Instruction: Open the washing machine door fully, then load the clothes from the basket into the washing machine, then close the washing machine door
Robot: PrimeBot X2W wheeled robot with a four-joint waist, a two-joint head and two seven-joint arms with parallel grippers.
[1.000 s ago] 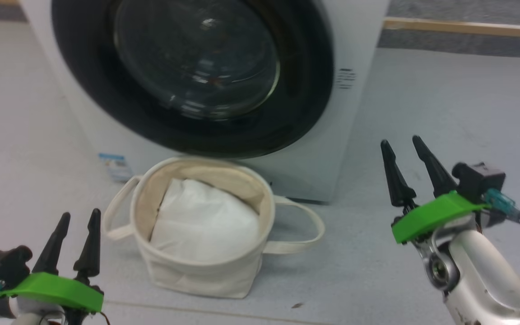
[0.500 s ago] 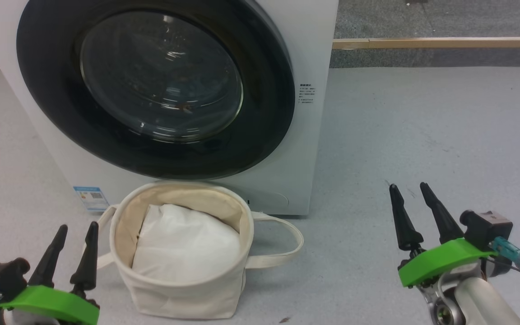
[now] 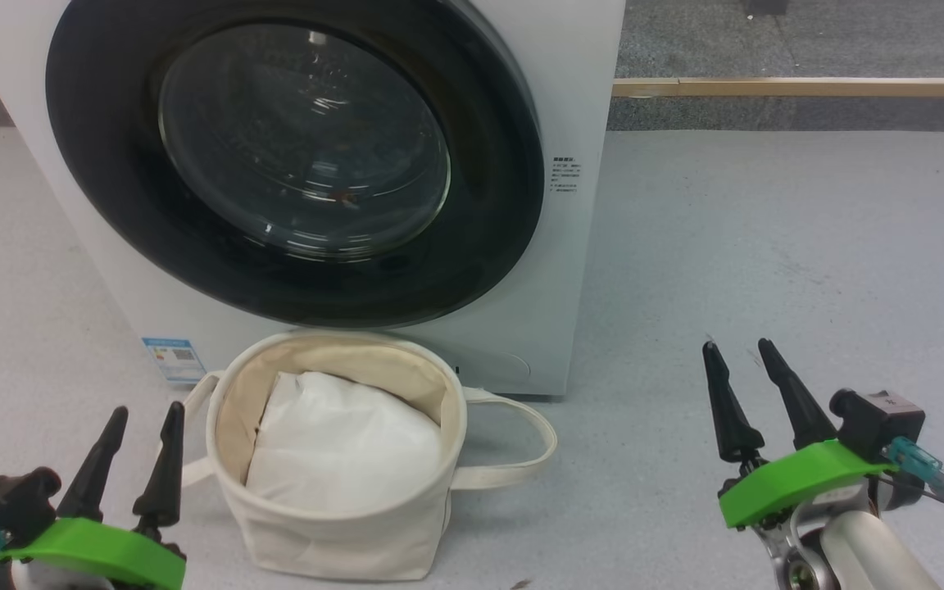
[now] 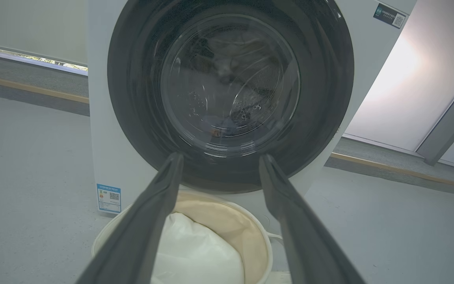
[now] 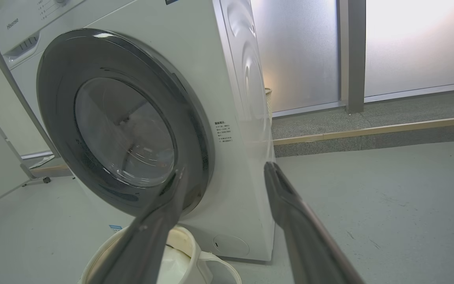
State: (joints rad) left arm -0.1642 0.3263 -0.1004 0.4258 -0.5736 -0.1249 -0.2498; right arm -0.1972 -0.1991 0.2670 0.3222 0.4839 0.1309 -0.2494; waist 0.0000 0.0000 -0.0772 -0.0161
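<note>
Although the big white front-loading washing machine (image 3: 578, 123) had its round black-rimmed glass door (image 3: 300, 164) shut, the small cream canvas basket (image 3: 341, 541) just in front still held the white cloth to be loaded. The left gripper (image 3: 147, 408) and right gripper (image 3: 738, 344) hovered low, fingers apart and empty. Loading and closing were still to come, so the next move called for opening the door.
</note>
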